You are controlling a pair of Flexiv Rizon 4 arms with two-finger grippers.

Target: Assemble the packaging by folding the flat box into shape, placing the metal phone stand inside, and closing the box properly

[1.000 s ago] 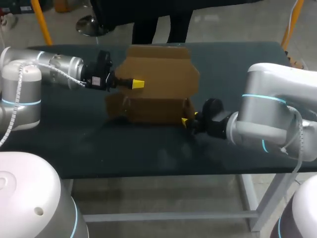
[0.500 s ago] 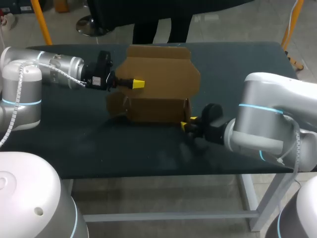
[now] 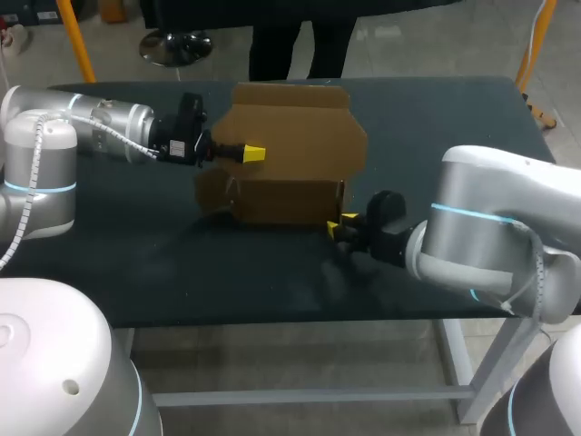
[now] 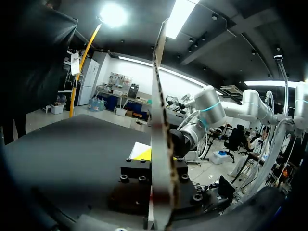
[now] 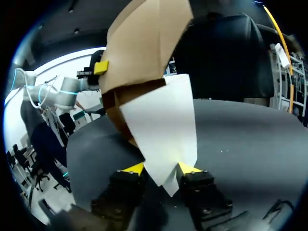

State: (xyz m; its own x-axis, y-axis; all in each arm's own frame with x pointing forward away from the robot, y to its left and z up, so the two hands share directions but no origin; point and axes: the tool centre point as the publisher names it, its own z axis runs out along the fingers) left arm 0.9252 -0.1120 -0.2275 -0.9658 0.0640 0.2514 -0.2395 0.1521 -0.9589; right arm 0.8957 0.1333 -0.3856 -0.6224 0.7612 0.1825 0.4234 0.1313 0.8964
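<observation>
Standing where, the brown cardboard box (image 3: 289, 195)?

Mid-table on the dark green table (image 3: 272, 272), nearer the far edge than the near one. Its low front wall faces the near edge. Its tall back panel (image 3: 300, 127) rises behind, with the top edge close to the table's far edge.

And the left gripper (image 3: 252, 153)?

It comes in from the left and is clamped on the left edge of that panel, up high. From the left wrist, the card runs edge-on straight up through the gripper, with one yellow fingertip (image 4: 141, 154) flat against it.

The right gripper (image 3: 342, 222)?

Low at the box's front right corner, near the tabletop. Its fingers stand apart, not clamped. From the right wrist, a pale side flap (image 5: 163, 125) hangs with its pointed corner down between the two yellow tips.

Room to move?

A broad bare strip of table runs between the front wall and the near edge. More bare tabletop lies left of the box, under the left arm (image 3: 100, 123). The right arm (image 3: 490, 227) hangs over the near right part, with bare table behind it up to the far right corner.

The box's left end?

A small brown flap (image 3: 211, 193) juts out sideways there, well below the left gripper.
</observation>
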